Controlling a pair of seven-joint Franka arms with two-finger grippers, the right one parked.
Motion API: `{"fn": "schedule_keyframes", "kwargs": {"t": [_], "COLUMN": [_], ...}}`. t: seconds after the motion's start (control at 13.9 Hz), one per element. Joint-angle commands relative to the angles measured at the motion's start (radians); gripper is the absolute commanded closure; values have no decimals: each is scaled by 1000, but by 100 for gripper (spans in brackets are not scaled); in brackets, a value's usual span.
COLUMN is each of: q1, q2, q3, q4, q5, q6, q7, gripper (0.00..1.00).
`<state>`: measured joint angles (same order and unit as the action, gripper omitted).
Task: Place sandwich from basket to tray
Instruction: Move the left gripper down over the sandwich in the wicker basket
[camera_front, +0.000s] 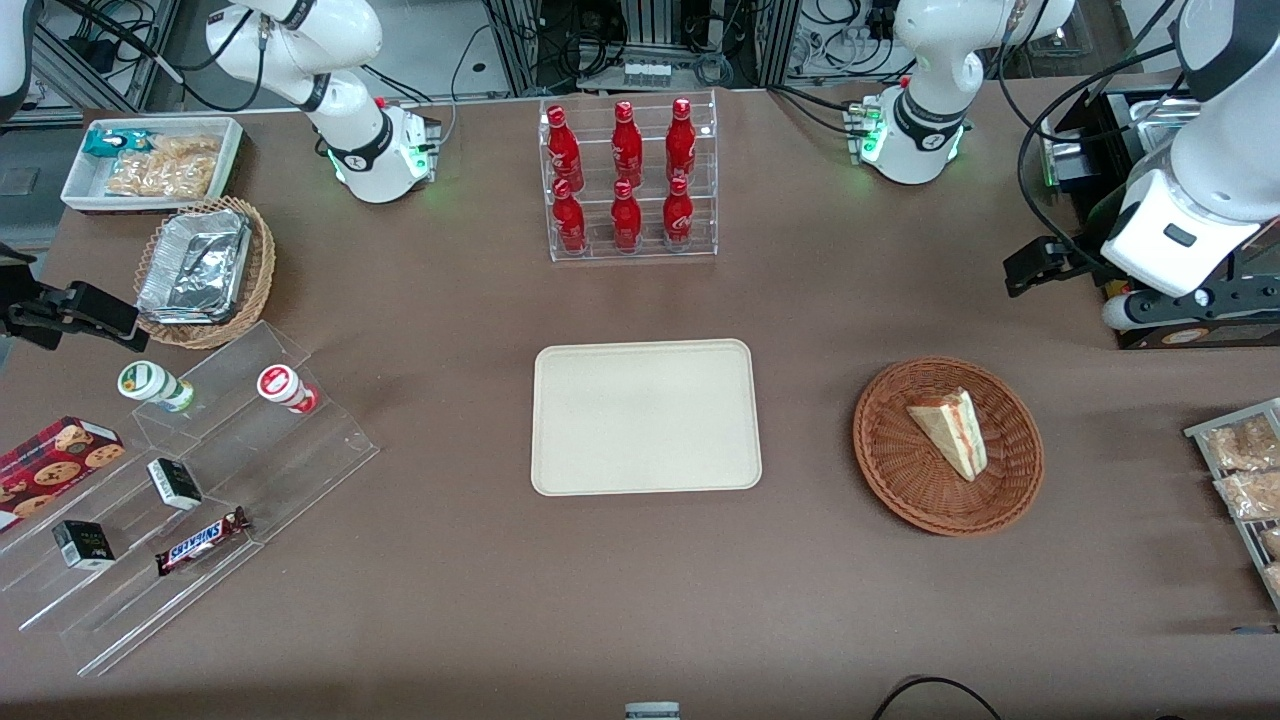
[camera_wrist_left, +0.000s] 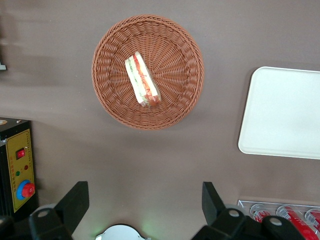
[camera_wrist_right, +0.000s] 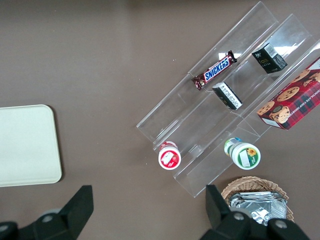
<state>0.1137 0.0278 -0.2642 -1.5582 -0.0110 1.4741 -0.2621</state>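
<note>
Here the sandwich (camera_wrist_left: 142, 80) (in its basket (camera_wrist_left: 148, 71)) lies well below the wide-open gripper (camera_wrist_left: 145, 205).

On the brown counter (camera_front: 450, 620) we see a clear rack (camera_front: 630, 180) holding six red bottles (camera_front: 626, 138) in two rows. Toward the parked arm's end stands a clear stepped display (camera_front: 200, 470) carrying a green-lidded cup (camera_front: 155, 386), a red-lidded cup (camera_front: 285, 388), two small dark boxes (camera_front: 174, 483), a Snickers bar (camera_front: 202, 540) and a cookie box (camera_front: 55, 462). Farther from the front camera we find a light wicker basket with foil containers (camera_front: 200, 268) and a white bin of snacks (camera_front: 152, 160). Toward the working arm's end lie bagged tan snacks (camera_front: 1245, 470).
</note>
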Motion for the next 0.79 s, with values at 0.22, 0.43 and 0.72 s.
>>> {"fn": "schedule_keyframes", "kwargs": {"t": [0.22,0.43,0.72], "q1": [-2,-2,-3], "q2": [32,113,240], "q3": [8,65,80], "q4": [27,33,44], "q5": [-6,-7,-10], "q6": [-3,0,12], "q7": [12,8,-12], "gripper": [0,0,0]}}
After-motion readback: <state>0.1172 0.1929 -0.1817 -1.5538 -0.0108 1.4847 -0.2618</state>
